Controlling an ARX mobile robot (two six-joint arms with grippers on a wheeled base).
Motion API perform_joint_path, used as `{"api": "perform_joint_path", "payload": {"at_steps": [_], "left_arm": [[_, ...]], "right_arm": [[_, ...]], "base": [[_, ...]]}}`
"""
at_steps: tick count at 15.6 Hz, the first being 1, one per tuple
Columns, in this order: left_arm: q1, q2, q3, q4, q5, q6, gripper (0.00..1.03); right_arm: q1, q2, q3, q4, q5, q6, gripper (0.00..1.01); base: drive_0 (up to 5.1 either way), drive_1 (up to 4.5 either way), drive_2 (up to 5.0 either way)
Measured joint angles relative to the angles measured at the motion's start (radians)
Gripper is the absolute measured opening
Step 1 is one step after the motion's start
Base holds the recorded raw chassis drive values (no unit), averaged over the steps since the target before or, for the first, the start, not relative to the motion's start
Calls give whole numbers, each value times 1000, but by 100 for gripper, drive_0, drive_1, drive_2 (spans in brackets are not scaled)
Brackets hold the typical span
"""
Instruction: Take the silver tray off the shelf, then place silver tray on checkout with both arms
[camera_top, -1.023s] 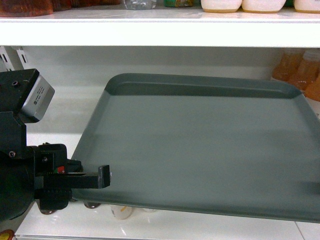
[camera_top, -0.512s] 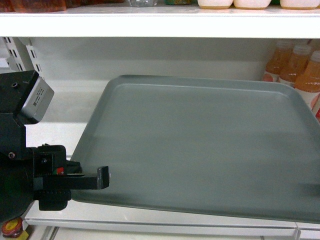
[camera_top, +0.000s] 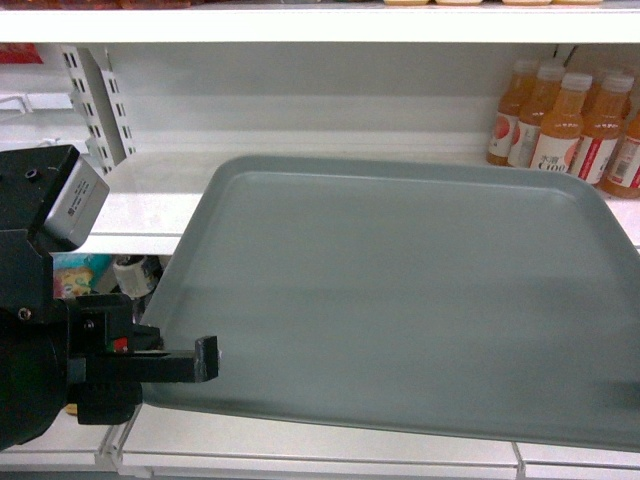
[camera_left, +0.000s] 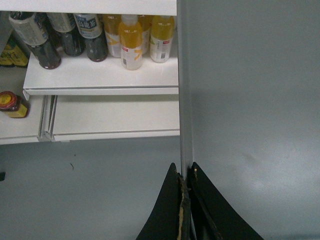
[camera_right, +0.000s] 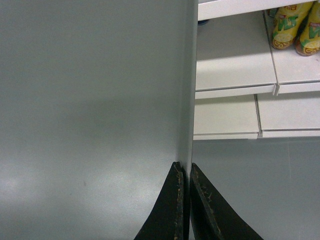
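The silver tray (camera_top: 400, 290) is a flat grey-green sheet with a low rim, held in the air in front of the shelf (camera_top: 130, 210). My left gripper (camera_top: 205, 358) is shut on its left rim; in the left wrist view its jaws (camera_left: 186, 172) pinch the thin edge of the tray (camera_left: 250, 100). My right gripper (camera_right: 184, 167) is shut on the opposite rim of the tray (camera_right: 90, 100); it lies almost wholly past the right edge of the head view. The checkout is out of view.
Orange juice bottles (camera_top: 570, 125) stand on the shelf at back right, beside the tray's far corner. A perforated upright (camera_top: 95, 100) rises at back left. Lower shelves carry yellow and dark bottles (camera_left: 130, 42), a jar (camera_left: 10, 102) and yellow bottles (camera_right: 295, 27). Grey floor (camera_left: 90, 190) lies below.
The tray and both grippers have drawn back from the shelf together. The upper board has slid up in the head view, and the bottles and lower board now show. Both grips are unchanged.
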Motion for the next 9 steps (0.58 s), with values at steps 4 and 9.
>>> {"api": "perform_joint_path", "payload": {"at_steps": [4,9], "left_arm": [[0,0,0,5,2,0,3],[0,-2,0,6,1,0,3]], "right_arm": [[0,-1,0,2,0,0,3],[-1,-1,0,5,0,0,2]], "base": [[8,-420,436],[17,-407,441]]}}
